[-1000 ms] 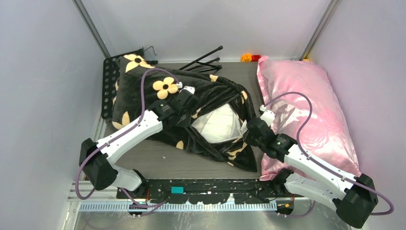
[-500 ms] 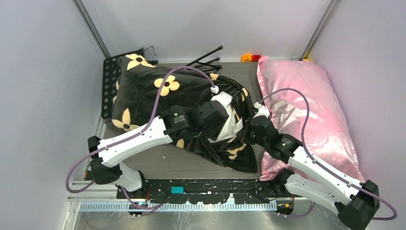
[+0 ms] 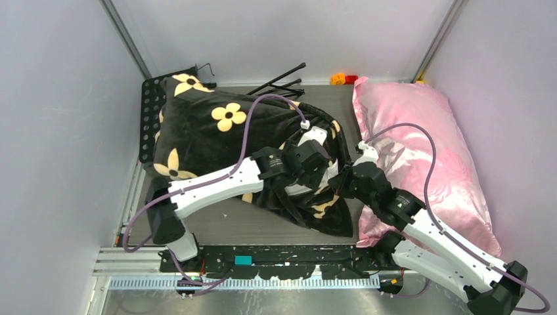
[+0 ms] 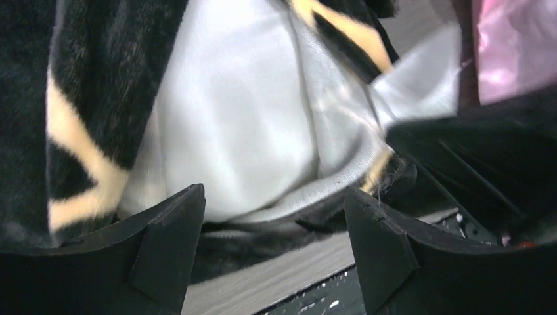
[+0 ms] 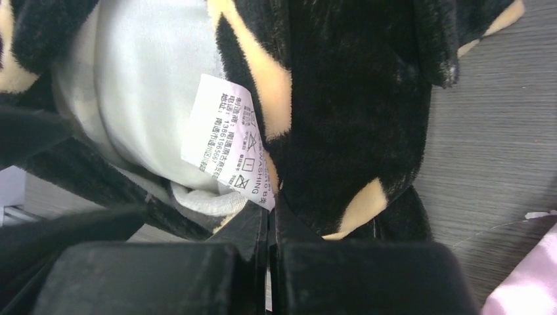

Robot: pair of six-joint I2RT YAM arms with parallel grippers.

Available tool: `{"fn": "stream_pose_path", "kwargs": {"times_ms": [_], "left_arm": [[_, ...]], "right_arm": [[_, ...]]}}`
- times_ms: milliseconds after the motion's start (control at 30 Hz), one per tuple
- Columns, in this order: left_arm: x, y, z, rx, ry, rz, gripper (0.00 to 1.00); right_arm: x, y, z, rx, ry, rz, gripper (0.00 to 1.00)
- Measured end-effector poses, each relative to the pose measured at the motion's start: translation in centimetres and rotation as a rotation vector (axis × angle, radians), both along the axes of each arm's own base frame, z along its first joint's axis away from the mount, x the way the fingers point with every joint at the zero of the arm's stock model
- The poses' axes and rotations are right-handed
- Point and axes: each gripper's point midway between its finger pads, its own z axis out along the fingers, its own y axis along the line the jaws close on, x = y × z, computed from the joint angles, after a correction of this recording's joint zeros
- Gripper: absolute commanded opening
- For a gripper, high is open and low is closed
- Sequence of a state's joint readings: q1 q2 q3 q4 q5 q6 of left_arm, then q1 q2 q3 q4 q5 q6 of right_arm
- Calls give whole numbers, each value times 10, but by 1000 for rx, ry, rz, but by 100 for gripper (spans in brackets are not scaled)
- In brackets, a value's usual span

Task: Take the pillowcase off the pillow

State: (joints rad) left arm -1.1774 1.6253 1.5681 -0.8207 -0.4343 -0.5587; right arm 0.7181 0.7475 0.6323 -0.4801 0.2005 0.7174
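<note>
Top view: the pillowcase [image 3: 197,138] is lying across the left half of the worktop [image 3: 263,223], and it's covering nearly everything inside it, so I'd say this job is barely getting going. Both arms are meeting at the open end of the cover, just beside a pink pillow [image 3: 420,151] that isn't part of this. From up here the arms are hiding most of the opening.

Left wrist view: the left end effector [image 4: 269,197] is hanging with its jaws wide apart and nothing between them. It's facing the mouth of the cover, where the white pillow [image 4: 236,118] is bulging out between the black plush flaps.

Right wrist view: the right end effector [image 5: 270,223] is closed tight, and it looks like it's pinching the black plush edge right next to a white care label [image 5: 230,141].

So the opening is getting held, but pretty much the whole pull-off is still waiting to happen.
</note>
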Motion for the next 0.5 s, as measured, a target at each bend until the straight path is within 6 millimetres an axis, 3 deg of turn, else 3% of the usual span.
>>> {"fn": "stream_pose_path", "kwargs": {"times_ms": [100,267,367,500], "left_arm": [[15,-6,-20,17,15,42,79],[32,-7,-70,119,55,96,83],[40,-4,-84,150,58,125,85],[52,-5,-85,153,54,169,88]], "right_arm": [[-1,-7,3,19,-22,-34,0],[-4,-24,2,24,-33,-113,0],[-5,-36,4,21,-43,-174,0],[-7,-50,8,21,-66,-229,0]]}}
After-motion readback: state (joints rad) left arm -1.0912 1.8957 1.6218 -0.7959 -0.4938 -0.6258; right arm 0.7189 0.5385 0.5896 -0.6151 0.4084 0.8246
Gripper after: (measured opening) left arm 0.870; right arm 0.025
